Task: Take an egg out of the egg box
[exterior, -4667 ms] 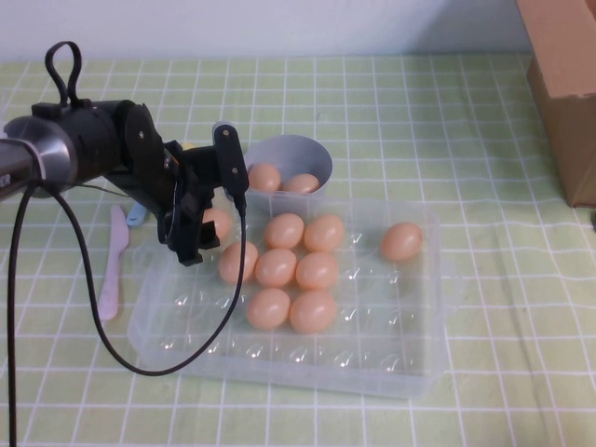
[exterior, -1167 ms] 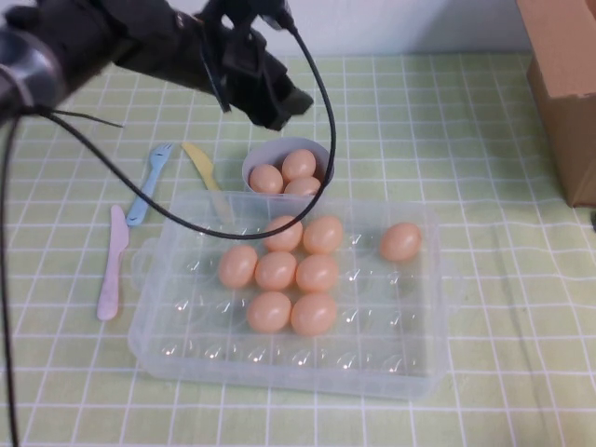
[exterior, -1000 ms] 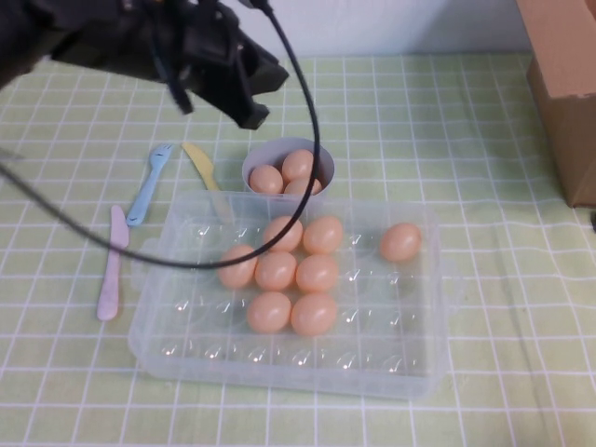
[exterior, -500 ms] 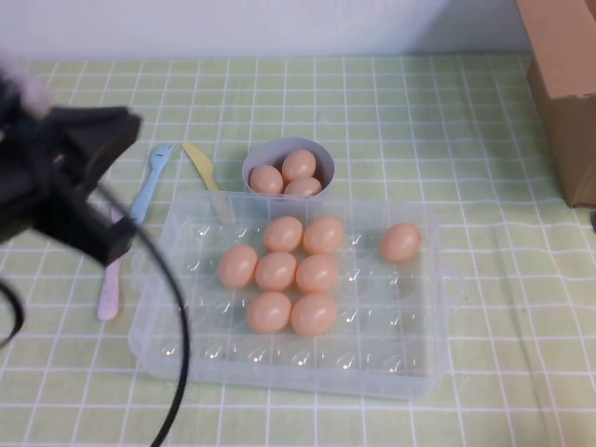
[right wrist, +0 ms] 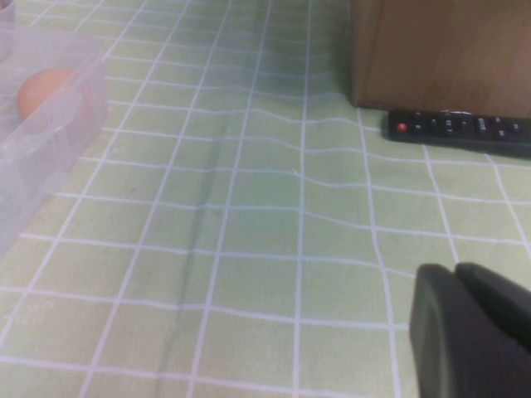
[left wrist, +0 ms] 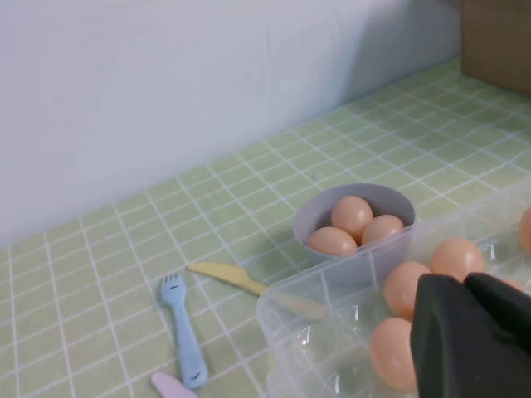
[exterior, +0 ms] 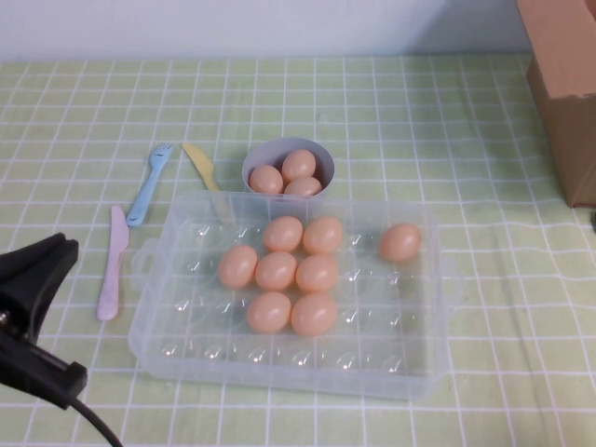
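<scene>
Left gripper [exterior: 33, 321] sits at the table's 8 o'clock corner, clear of the egg box [exterior: 419, 368], fingers together and holding nothing; the wrist view shows the closed tips [left wrist: 473, 332] with no egg between them. Pink knife [exterior: 112, 265], blue fork [exterior: 149, 196] and yellow knife [exterior: 203, 168] lie at 9 to 10 o'clock of the box. Grey bowl [exterior: 265, 154] at the box's 11 o'clock edge holds three eggs. Box holds eight: a cluster of seven near centre plus a lone egg [exterior: 400, 241] at 2 o'clock. Cardboard box [exterior: 563, 93] sits at the table's 2 o'clock. Right gripper [right wrist: 469, 327] is parked low over bare cloth right of the box, tips closed, remote [right wrist: 456, 126] ahead. Judgement: between picks, arm retracted. Next move needs open fingers, a descent over one egg, likely a cluster edge, and light squeeze.
</scene>
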`<control>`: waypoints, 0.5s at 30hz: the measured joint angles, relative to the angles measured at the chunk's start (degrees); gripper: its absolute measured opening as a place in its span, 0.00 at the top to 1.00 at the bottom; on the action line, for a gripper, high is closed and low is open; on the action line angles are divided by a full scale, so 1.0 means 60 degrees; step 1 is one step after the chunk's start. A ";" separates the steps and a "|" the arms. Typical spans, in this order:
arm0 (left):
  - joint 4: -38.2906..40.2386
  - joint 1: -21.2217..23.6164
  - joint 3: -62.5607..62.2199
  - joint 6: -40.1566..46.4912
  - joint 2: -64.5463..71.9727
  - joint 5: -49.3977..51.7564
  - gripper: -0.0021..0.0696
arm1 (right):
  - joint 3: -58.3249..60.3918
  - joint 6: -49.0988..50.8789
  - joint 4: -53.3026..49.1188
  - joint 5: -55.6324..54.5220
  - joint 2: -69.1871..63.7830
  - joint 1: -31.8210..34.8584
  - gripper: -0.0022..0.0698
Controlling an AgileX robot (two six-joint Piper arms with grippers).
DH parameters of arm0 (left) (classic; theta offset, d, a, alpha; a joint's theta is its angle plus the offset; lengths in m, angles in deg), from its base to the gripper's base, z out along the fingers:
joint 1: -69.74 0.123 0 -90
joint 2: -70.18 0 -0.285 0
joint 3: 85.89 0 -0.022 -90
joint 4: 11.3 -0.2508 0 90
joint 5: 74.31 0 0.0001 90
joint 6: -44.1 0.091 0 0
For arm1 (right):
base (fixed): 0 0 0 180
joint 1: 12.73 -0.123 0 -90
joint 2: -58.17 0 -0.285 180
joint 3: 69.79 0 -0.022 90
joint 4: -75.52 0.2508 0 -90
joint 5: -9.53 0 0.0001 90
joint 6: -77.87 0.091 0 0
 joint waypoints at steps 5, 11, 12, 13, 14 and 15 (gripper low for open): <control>0.0021 0.0000 0.0384 -0.0023 0.0000 -0.0605 0.97 | 0.0000 0.0000 0.0000 0.0000 0.0000 0.0000 0.99; 0.0038 -0.0019 0.0997 -0.0173 -0.0153 -0.1312 0.97 | 0.0000 0.0000 0.0000 0.0000 0.0000 0.0000 0.99; -0.0159 -0.0019 0.1135 -0.0407 -0.0289 -0.1420 0.98 | 0.0000 0.0000 0.0000 0.0000 0.0000 0.0000 0.99; -0.0496 0.0000 0.1254 -0.0887 -0.0472 -0.1508 0.98 | 0.0000 0.0000 0.0000 0.0000 0.0000 0.0000 0.99; -0.1191 0.0051 0.1423 -0.1594 -0.0690 -0.1635 0.98 | 0.0000 0.0000 0.0020 0.0000 0.0000 0.0000 0.99; -0.2155 0.0157 0.1611 -0.2500 -0.0941 -0.1780 0.98 | 0.0000 0.0000 0.0063 0.0000 0.0000 0.0000 0.99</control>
